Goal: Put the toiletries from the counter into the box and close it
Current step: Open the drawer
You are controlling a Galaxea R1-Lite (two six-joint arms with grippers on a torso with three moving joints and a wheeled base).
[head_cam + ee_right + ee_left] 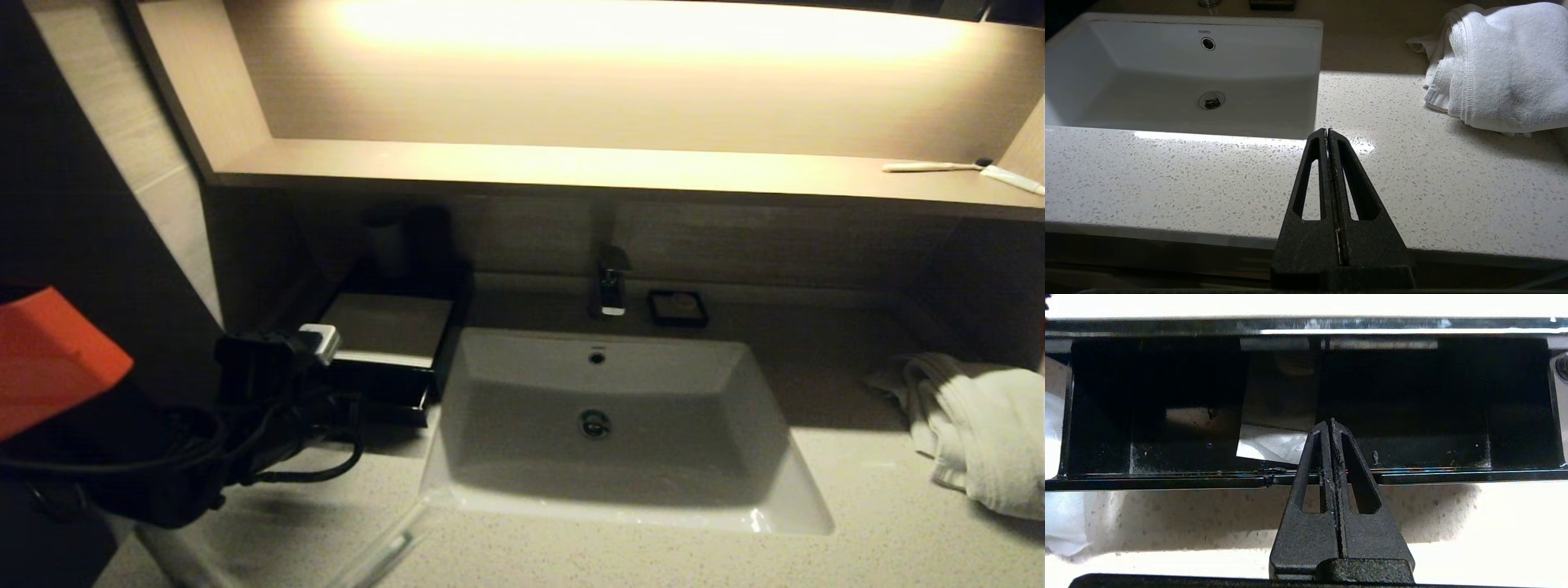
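On my far left, my left gripper (pixel 1329 424) is clenched shut on nothing, its fingertips poised right at the front lip of the box's (pixel 384 331) drawer (pixel 1306 479), which stands pulled out just ahead of it. Inside the drawer, just beyond the tips, lies a pale sachet (pixel 1271 444). The box sits on the counter (pixel 857 474), against the left edge of the sink (pixel 775 482). Further right, my right gripper (pixel 1327 131) hangs parked off the counter's front edge, also closed and empty, with a white towel (pixel 1498 69) well beyond it.
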